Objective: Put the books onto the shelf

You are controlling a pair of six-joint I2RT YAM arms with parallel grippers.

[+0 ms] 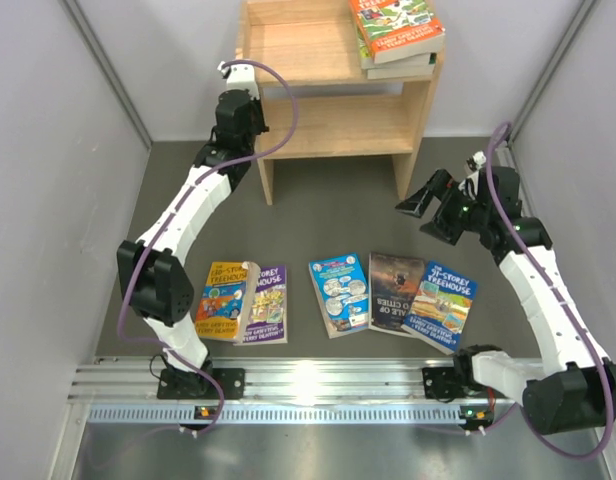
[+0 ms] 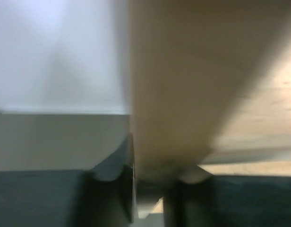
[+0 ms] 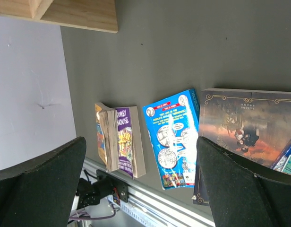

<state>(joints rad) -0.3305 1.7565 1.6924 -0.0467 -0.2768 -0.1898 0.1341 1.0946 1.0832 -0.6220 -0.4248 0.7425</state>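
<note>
The wooden shelf (image 1: 333, 110) stands at the back, with two books (image 1: 398, 30) stacked on the right of its top tier. Several more books lie in a row on the dark floor: an orange one (image 1: 223, 300), a purple one (image 1: 270, 303), a blue one (image 1: 338, 292), a dark one (image 1: 396, 292) and another blue one (image 1: 440, 305). My left gripper (image 1: 240, 82) is at the shelf's left side panel (image 2: 183, 94). That panel fills the gap between the jaws of the left gripper (image 2: 157, 184), which press on it. My right gripper (image 1: 433, 205) hangs open above the floor, and nothing is between the fingers of the right gripper (image 3: 141, 142).
Grey walls close in on both sides (image 1: 48, 200), and a metal rail (image 1: 308, 385) with the arm bases runs along the near edge. In the right wrist view the purple book (image 3: 126, 142) and the blue book (image 3: 176, 137) lie below the open fingers.
</note>
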